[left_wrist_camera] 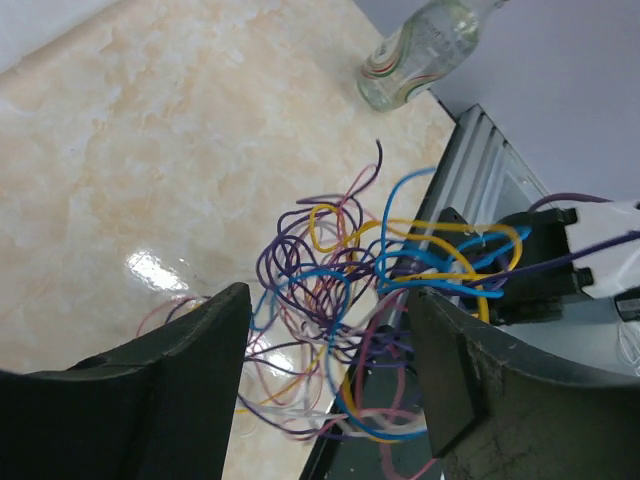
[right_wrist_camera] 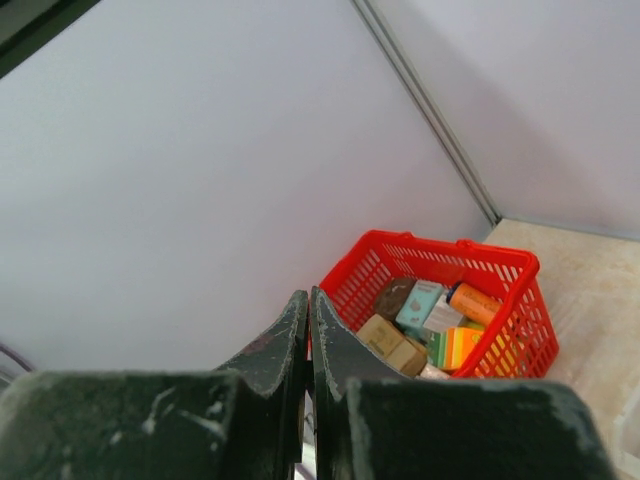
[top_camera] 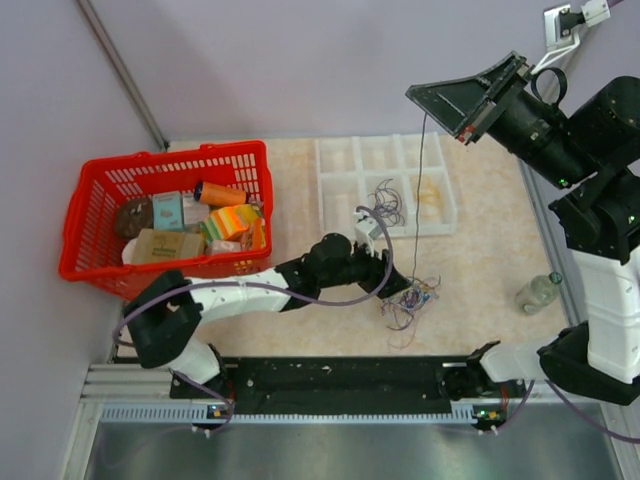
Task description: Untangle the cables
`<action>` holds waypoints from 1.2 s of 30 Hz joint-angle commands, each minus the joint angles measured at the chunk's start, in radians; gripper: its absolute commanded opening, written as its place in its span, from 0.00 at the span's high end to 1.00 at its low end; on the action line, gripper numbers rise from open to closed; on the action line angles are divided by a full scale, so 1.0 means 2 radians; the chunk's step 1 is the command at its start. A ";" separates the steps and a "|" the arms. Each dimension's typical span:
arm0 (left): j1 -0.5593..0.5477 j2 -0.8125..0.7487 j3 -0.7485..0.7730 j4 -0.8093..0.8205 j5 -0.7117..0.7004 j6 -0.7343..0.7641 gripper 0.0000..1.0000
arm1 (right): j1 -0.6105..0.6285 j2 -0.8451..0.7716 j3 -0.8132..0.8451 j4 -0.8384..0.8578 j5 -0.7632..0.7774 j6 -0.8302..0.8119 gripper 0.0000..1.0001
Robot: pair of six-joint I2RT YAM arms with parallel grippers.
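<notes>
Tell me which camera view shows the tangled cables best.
Left wrist: the cables fill the middle and lower right of the frame, each coloured loop distinct inside the open left gripper. Top external shows only a small bundle, one strand rising to the right gripper. Right wrist shows none.

I read the top external view from above and behind the rig; it looks down on the whole table [top_camera: 480,250]. The left wrist view sits low and close over the cables [left_wrist_camera: 340,290], facing right toward the bottle [left_wrist_camera: 420,45], with the near rail [left_wrist_camera: 495,165] along its right side. The right wrist view is raised high at far right and faces left; the red basket [right_wrist_camera: 520,320] appears distant. The top view shares cables, bottle and red basket.
</notes>
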 commanded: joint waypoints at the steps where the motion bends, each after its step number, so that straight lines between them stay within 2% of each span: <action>1: 0.019 0.073 0.024 0.036 0.029 -0.031 0.31 | 0.011 0.013 0.049 0.045 -0.008 0.017 1.00; 2: 0.025 0.087 0.023 0.055 0.049 -0.036 0.34 | 0.011 0.016 0.059 0.045 -0.005 0.018 1.00; 3: 0.028 0.098 0.021 0.066 0.057 -0.039 0.43 | 0.011 0.019 0.067 0.046 -0.002 0.020 1.00; 5: 0.031 0.110 0.018 0.083 0.064 -0.036 0.68 | 0.011 0.025 0.088 0.053 0.008 0.019 1.00; 7: 0.033 0.111 0.018 0.058 0.046 -0.025 0.95 | 0.011 0.030 0.113 0.059 0.021 0.014 1.00; 8: 0.036 0.110 0.015 0.050 0.037 -0.020 1.00 | 0.011 0.031 0.121 0.067 0.028 0.010 1.00; 13: 0.052 0.087 -0.001 -0.047 -0.059 -0.003 1.00 | 0.011 0.009 0.147 0.107 0.085 -0.042 1.00; 17: 0.048 0.029 -0.024 -0.088 -0.124 0.025 1.00 | 0.011 -0.033 0.087 0.185 0.085 -0.063 1.00; 19: 0.048 -0.006 -0.045 -0.087 -0.132 0.038 1.00 | 0.011 -0.034 0.079 0.199 0.093 -0.073 1.00; 20: 0.048 -0.032 -0.057 -0.086 -0.114 0.042 1.00 | 0.011 -0.030 0.079 0.196 0.095 -0.078 1.00; 21: 0.048 -0.063 -0.070 -0.076 -0.077 0.046 0.91 | 0.011 -0.025 0.076 0.186 0.094 -0.079 1.00; 22: 0.046 -0.090 -0.083 -0.063 -0.045 0.052 0.76 | 0.011 -0.021 0.067 0.177 0.091 -0.078 1.00; 24: 0.032 -0.149 -0.095 -0.077 -0.056 0.051 0.53 | 0.012 -0.021 0.030 0.176 0.076 -0.069 1.00; 27: 0.030 -0.202 -0.086 -0.127 -0.067 0.048 0.40 | 0.011 -0.020 -0.023 0.179 0.072 -0.059 1.00; 28: 0.031 -0.216 -0.081 -0.138 -0.068 0.050 0.38 | 0.010 -0.019 -0.036 0.181 0.072 -0.054 1.00; 32: 0.021 -0.246 -0.080 -0.112 0.003 0.073 0.20 | 0.013 -0.029 -0.103 0.208 0.064 -0.035 1.00; 36: -0.027 -0.207 -0.063 -0.095 -0.022 0.091 0.21 | 0.020 -0.047 -0.135 0.218 0.074 -0.026 1.00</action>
